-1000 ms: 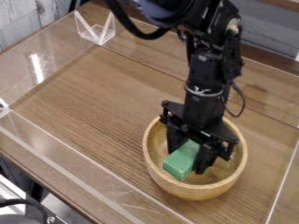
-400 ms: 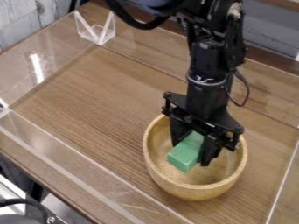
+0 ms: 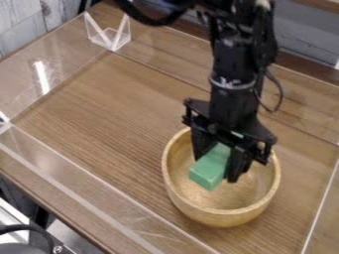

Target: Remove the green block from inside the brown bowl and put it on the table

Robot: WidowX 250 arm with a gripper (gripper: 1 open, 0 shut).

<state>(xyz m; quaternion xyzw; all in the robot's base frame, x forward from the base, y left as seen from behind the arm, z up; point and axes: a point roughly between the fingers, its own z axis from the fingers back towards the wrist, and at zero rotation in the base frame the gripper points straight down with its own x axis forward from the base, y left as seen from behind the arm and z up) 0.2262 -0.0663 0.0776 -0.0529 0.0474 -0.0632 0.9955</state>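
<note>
The brown bowl [image 3: 185, 197] sits on the table [image 3: 106, 109] at the lower right of the camera view. Straight down over it points my black gripper [image 3: 215, 165], shut on the green block [image 3: 208, 172]. The block hangs between the fingers, lifted off the bowl's bottom but still within the ring of the rim. Its upper end is hidden by the fingers.
Low clear plastic walls [image 3: 54, 60] edge the table on the left and front. A small clear stand [image 3: 109, 36] sits at the far left corner. Bare wood lies to the left of the bowl.
The gripper has risen a little with the green block in it, lifting the block off the bowl's bottom. The bowl has not moved.
</note>
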